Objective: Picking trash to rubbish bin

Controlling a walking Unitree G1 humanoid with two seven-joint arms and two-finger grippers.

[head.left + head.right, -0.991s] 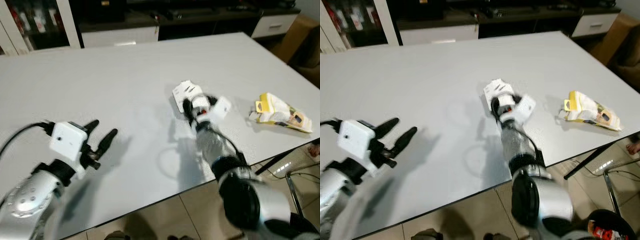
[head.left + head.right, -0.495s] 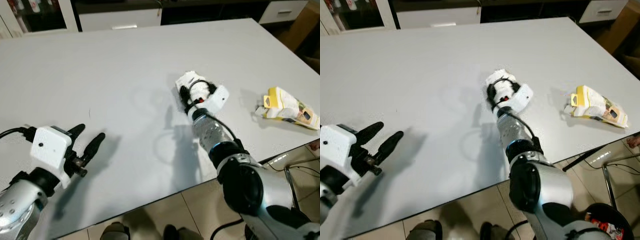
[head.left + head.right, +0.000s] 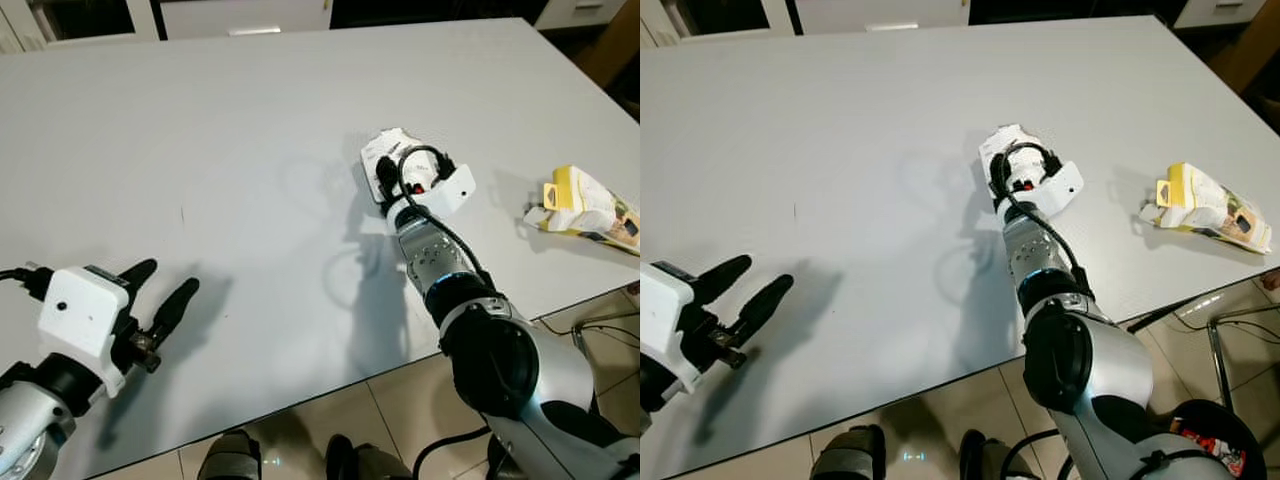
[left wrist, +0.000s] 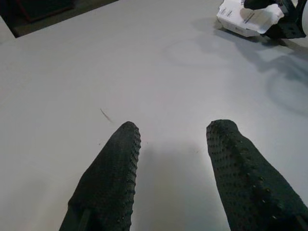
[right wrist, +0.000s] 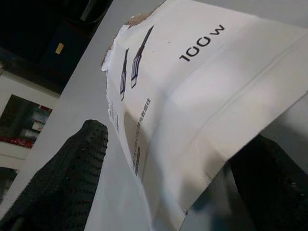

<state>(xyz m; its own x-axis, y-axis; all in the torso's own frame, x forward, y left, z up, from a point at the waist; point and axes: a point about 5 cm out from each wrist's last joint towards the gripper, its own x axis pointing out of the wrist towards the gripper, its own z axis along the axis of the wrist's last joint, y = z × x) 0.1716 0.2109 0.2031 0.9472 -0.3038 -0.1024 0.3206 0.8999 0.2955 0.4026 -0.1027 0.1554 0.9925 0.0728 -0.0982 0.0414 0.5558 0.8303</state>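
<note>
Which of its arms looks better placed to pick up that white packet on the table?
The right. Its gripper already straddles the white packet, fingers open either side. The left gripper hovers far off near the table's front edge.

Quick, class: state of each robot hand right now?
Left hand: open, holding nothing, above the table.
Right hand: open, fingers either side of the white packet.

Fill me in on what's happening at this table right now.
The robot is clearing trash off a white table. Its right gripper has reached out to a torn white package marked "100 W" near the middle of the table, with one black finger on either side of it, open and not yet closed on it. The left gripper hovers open over bare tabletop near the front edge. A yellow and white wrapper lies untouched near the table's right edge.
</note>
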